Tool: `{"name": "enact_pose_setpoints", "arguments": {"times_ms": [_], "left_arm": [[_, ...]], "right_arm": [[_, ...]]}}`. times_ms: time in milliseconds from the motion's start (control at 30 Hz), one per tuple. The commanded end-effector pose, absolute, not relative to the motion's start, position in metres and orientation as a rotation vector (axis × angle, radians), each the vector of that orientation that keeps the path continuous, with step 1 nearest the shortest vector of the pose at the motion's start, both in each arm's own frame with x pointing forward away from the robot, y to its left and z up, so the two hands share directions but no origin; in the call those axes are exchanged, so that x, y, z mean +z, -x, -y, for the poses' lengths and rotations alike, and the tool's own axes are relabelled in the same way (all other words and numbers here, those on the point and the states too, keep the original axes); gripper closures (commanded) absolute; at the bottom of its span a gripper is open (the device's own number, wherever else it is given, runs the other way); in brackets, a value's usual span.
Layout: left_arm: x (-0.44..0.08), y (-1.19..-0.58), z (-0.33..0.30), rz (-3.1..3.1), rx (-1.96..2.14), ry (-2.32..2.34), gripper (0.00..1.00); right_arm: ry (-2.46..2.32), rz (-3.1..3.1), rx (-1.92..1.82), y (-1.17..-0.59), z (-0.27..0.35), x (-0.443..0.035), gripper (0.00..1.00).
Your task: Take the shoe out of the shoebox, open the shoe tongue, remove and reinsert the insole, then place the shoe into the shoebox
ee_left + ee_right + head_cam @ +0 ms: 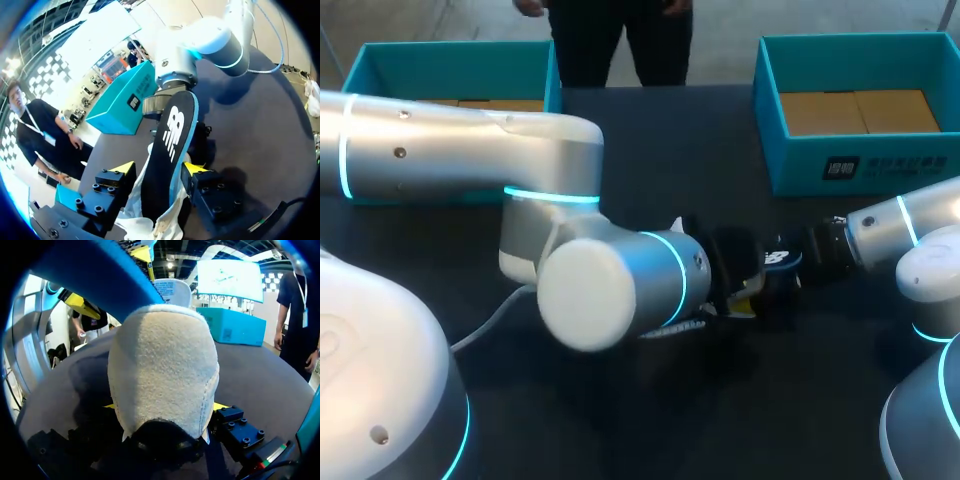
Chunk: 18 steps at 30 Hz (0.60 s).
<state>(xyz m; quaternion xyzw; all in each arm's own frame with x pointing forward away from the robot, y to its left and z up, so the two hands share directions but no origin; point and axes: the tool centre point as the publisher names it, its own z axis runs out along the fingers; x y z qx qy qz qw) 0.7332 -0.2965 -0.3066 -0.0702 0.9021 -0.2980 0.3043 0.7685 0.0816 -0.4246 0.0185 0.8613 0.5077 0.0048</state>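
Table (670, 130): dark matte top. It fills most of the head view, and its straight far edge crosses the upper part of the frame. Soft shadows lie on it at centre.

Floor (740, 18): pale grey and smooth, seen as a strip along the top edge.

Left wrist view: the tabletop takes the right half. A large white panel (95, 35) stands at upper left, with black-and-white checked wall sections (45, 70) below it.

Right wrist view: a dark ceiling (175, 252) carries one bright lamp (170, 265) at top centre. A lit white screen (230, 280) sits at upper right.
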Motion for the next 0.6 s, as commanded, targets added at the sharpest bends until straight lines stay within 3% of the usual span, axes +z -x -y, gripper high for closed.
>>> {"name": "enact_pose_setpoints", "arguments": {"times_ms": [33,167,333,567,600], "left_arm": [[-0.314,-0.731,0.298,-2.364,-0.802,0.184,0.46],[-0.316,-0.732,0.301,-2.322,-0.794,0.160,0.51],[-0.320,-0.735,0.304,-2.300,-0.803,0.127,0.47],[-0.328,-0.740,0.306,-2.293,-0.798,0.117,0.56],[-0.327,-0.741,0.306,-2.294,-0.800,0.116,0.62]], "right_arm": [[-0.060,-2.701,1.584,-0.769,-0.083,-0.425,1.00],[-0.060,-2.701,1.584,-0.769,-0.083,-0.425,1.00],[-0.060,-2.701,1.584,-0.769,-0.083,-0.425,1.00],[-0.060,-2.701,1.584,-0.769,-0.083,-0.425,1.00],[-0.060,-2.701,1.584,-0.769,-0.083,-0.425,1.00]]}}
